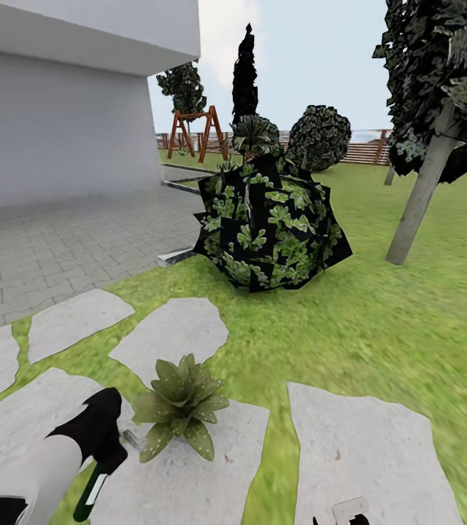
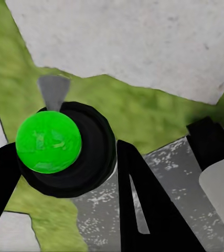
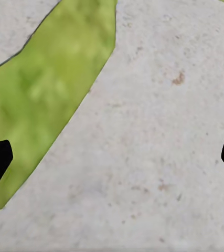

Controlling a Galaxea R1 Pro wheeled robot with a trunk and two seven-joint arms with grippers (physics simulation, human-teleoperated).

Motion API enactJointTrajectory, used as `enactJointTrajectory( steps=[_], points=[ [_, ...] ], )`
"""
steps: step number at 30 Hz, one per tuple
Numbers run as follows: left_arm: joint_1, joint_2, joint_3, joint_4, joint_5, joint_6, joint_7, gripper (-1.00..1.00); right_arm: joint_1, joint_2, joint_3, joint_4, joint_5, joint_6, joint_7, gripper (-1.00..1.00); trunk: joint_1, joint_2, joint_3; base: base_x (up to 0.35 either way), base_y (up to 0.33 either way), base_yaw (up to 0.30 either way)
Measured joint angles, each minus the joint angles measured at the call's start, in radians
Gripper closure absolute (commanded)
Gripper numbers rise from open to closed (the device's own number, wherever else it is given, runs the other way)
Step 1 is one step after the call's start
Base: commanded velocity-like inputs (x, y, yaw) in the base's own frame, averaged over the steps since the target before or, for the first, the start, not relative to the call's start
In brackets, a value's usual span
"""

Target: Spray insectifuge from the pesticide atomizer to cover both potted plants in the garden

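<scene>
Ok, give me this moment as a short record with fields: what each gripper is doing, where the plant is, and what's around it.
left gripper: shut on the pesticide atomizer, held beside the plant
atomizer in left wrist view: dark round body with a green disc
right gripper: open, over a grey stepping stone
potted plant: low green rosette with pale specks on its leaves, at a stone's edge
ground: lawn with stepping stones
behind: big dark bush, tree trunk, fence

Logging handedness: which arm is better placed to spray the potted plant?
Left. Its gripper holds the pesticide atomizer right beside the potted plant; the right gripper is open, empty, over stone.
</scene>
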Motion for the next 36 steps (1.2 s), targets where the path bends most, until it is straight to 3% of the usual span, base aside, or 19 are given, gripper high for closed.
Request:
enactJointTrajectory(
  steps=[8,24,36],
  points=[
    [0.0,0.036,0.001,0.002,0.006,-0.036,-0.002,1.0,0.0,0.0,0.0,0.0,0.0,0.0,0.0,-1.0,0.0,0.0,0.0,-0.001,0.003,-0.158],
    [-0.001,0.021,0.006,0.0,0.005,-0.038,-0.001,1.0,0.0,0.001,0.0,0.0,0.0,0.001,0.0,-1.0,0.0,0.0,0.0,-0.111,0.275,-0.024],
    [-0.001,0.019,0.009,0.0,0.007,-0.035,0.001,1.0,0.0,0.001,0.0,0.0,-0.001,0.0,0.0,-1.0,0.0,0.0,0.004,0.0,0.269,-0.259]
  ],
)
